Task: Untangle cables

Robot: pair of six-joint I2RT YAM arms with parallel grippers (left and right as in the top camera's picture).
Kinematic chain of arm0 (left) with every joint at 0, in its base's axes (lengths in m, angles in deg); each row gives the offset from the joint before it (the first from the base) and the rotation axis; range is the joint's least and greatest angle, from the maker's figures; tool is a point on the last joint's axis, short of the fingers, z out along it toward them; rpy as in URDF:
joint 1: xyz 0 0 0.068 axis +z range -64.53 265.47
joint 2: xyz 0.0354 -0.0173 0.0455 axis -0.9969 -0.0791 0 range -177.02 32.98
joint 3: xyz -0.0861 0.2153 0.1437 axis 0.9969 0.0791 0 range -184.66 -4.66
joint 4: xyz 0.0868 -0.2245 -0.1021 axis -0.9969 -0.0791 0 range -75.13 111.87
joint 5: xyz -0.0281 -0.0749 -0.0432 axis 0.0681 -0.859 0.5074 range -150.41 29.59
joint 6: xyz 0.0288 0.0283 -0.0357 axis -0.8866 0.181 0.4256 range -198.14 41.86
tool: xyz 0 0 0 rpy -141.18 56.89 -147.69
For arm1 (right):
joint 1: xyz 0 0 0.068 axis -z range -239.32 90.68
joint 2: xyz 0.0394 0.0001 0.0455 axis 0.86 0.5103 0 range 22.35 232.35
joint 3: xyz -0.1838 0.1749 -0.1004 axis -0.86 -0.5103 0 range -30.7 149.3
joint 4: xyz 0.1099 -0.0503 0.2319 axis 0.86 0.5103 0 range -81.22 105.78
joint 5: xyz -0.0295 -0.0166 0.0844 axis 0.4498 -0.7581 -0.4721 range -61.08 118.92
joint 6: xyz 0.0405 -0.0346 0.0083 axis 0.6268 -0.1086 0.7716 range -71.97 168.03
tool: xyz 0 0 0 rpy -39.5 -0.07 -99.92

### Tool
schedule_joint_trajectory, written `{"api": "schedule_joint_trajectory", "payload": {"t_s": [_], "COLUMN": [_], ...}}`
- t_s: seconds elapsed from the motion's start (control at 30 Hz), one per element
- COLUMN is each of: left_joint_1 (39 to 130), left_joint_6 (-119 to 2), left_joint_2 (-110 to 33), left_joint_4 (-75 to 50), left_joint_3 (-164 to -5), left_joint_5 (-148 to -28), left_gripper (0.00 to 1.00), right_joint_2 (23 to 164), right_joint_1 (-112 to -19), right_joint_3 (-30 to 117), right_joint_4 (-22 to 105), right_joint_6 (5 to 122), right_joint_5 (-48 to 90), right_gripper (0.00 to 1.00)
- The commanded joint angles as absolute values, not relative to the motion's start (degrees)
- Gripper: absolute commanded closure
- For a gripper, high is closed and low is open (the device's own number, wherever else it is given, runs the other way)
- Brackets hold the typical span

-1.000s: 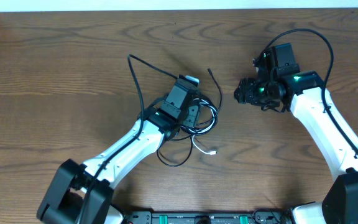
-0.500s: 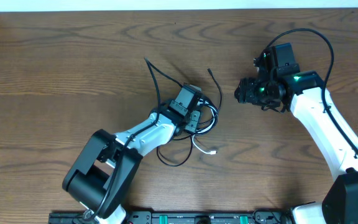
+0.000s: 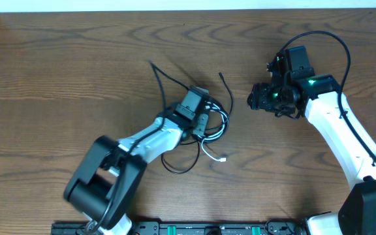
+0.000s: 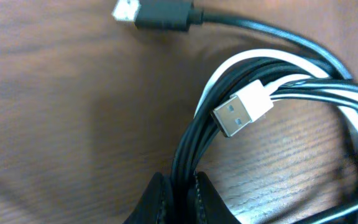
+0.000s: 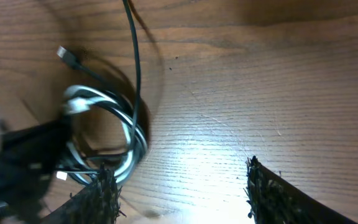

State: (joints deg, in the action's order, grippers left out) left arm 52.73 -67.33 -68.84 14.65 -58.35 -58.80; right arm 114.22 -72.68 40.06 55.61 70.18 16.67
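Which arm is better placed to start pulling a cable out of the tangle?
Left. The left gripper is shut on the black cables in the coil; the right gripper hangs open, apart from them.

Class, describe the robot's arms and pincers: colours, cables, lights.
Both the left arm and right arm have white links and black joints. A black cable loops over the right wrist, where green lights glow. The left pincer and right pincer are black.

A brown wood-grain table point(image 3: 57, 78) carried a small tangle of cables point(image 3: 220, 122) near its middle, black cords coiled with one white. A white plug end point(image 3: 224, 160) lay flat on the wood just beside the coil.
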Motion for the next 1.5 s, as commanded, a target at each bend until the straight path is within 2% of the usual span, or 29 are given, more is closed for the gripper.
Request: {"api": "schedule_joint_trajectory", "payload": {"t_s": [0.0,0.23,0.37,0.8,1.1,1.13,1.2,1.23,1.3,1.47], "left_joint_1": [55.7,60.6,62.2,63.9,63.9,63.9,63.9,63.9,63.9,63.9], "left_joint_6": [-63.6,-63.7,-65.1,-68.3,-68.2,-68.2,-68.2,-68.2,-68.2,-66.9], "left_joint_2": [-59.0,-48.7,-48.2,-48.2,-48.2,-48.2,-48.2,-48.2,-48.2,-48.4], "left_joint_4": [14.9,14.9,14.9,15.3,15.4,15.4,15.5,15.6,15.5,14.4], "left_joint_3": [-58.7,-58.7,-58.7,-58.7,-58.7,-58.7,-58.7,-58.7,-58.7,-58.4], "left_joint_5": [-61.8,-75.8,-81.0,-84.0,-84.0,-84.0,-84.0,-83.9,-82.4,-69.2], "left_gripper": [0.92,0.92,0.93,0.93,0.93,0.93,0.93,0.93,0.93,0.93], "right_joint_2": [114.6,114.6,114.6,114.6,114.6,114.6,114.6,114.6,114.6,112.1], "right_joint_1": [-72.9,-72.9,-72.9,-73.0,-74.7,-75.0,-75.8,-76.0,-76.2,-75.6], "right_joint_3": [40.3,40.3,40.3,39.6,39.6,39.6,39.6,39.6,39.6,40.0], "right_joint_4": [55.2,52.7,51.5,45.4,44.9,44.8,44.3,44.1,44.1,44.1], "right_joint_6": [70.3,70.3,68.5,65.6,65.5,65.6,64.9,63.3,61.0,55.9], "right_joint_5": [15.0,11.0,4.2,-11.2,-10.2,-10.2,-10.0,-9.4,-6.2,-4.6], "right_gripper": [0.40,0.48,0.44,0.53,0.68,0.73,0.93,0.99,0.99,0.99]}}
